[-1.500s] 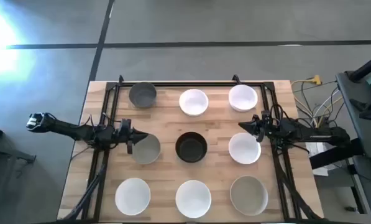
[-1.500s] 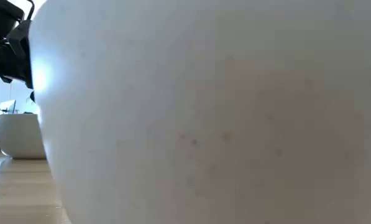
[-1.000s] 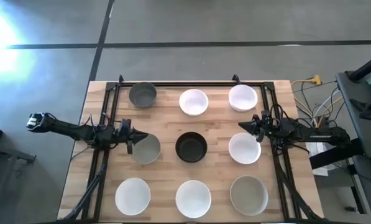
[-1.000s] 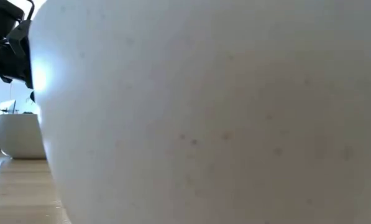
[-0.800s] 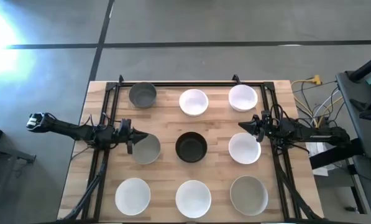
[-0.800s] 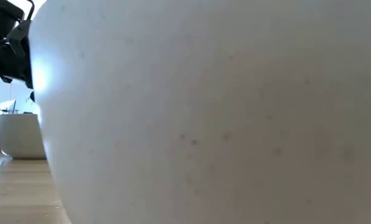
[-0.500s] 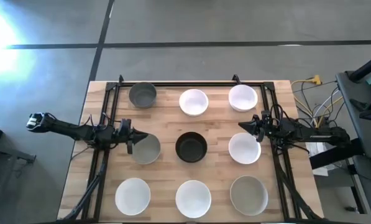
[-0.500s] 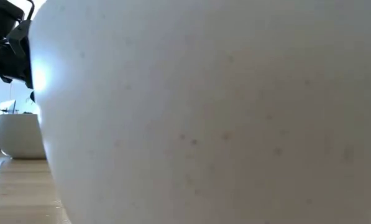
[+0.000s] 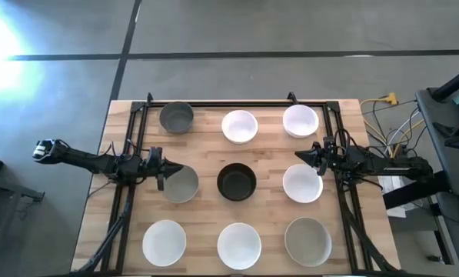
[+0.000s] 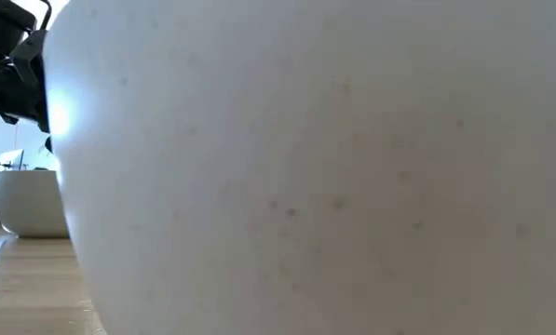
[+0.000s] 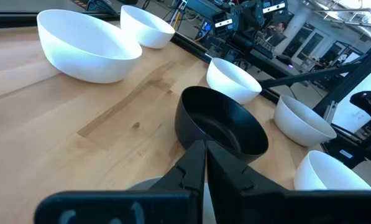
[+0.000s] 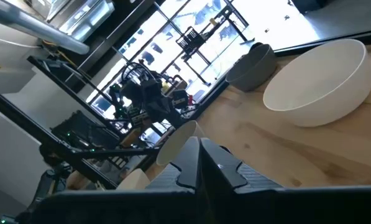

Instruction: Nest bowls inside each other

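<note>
Nine bowls stand apart in three rows on the wooden table (image 9: 206,223), each resting on its base. Far row: grey (image 9: 176,118), white (image 9: 239,126), white (image 9: 300,121). Middle row: grey (image 9: 183,187), black (image 9: 236,181), white (image 9: 302,185). Near row: white (image 9: 164,241), white (image 9: 238,245), grey (image 9: 307,240). My left gripper (image 9: 171,169) is shut over the left rim of the middle grey bowl and points at the black bowl (image 11: 219,124). My right gripper (image 9: 298,156) is shut just beyond the far rim of the middle white bowl. Neither holds anything.
A black frame (image 9: 229,102) runs along the table's far, left and right edges. Cables (image 9: 390,115) lie off the right side. The low view is filled by the wall of one white bowl (image 10: 305,167), with a grey bowl (image 10: 31,200) at its left.
</note>
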### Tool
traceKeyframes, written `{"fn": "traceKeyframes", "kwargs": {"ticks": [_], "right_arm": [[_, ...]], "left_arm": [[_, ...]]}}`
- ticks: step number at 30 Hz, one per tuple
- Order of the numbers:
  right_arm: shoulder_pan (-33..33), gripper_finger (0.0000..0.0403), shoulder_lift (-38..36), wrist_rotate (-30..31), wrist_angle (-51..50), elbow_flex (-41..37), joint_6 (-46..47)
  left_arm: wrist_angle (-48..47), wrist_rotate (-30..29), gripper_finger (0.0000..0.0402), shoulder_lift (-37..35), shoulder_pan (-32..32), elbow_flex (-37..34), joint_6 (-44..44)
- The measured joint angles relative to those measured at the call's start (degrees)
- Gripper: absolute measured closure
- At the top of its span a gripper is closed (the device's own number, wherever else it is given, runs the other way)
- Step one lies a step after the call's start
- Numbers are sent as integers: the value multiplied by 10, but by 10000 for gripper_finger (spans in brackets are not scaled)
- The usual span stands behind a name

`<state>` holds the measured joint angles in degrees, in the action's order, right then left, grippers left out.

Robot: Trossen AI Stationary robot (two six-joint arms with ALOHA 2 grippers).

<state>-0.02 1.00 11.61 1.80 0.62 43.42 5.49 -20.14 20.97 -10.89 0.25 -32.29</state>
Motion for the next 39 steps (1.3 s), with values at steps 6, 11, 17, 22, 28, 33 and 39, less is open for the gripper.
{"fn": "traceKeyframes", "kwargs": {"ticks": [6, 11, 17, 22, 28, 33, 39], "right_arm": [[0, 394, 0, 0, 0, 0, 0], [0, 394, 0, 0, 1, 0, 0], [0, 394, 0, 0, 5, 0, 0], [0, 394, 0, 0, 4, 0, 8], [0, 394, 11, 4, 5, -1, -40], [0, 394, 39, 6, 44, -1, -78], [1, 394, 110, -3, 215, -1, -112]], "left_arm": [[0, 0, 402, 0, 0, 0, 0], [0, 0, 402, 0, 0, 0, 0], [0, 0, 402, 0, 0, 0, 0], [0, 0, 402, 0, 0, 0, 0], [0, -29, 402, 0, 0, 0, 97], [6, -62, 402, -1, 0, 0, 119], [55, -79, 402, 0, 0, 0, 122]]}}
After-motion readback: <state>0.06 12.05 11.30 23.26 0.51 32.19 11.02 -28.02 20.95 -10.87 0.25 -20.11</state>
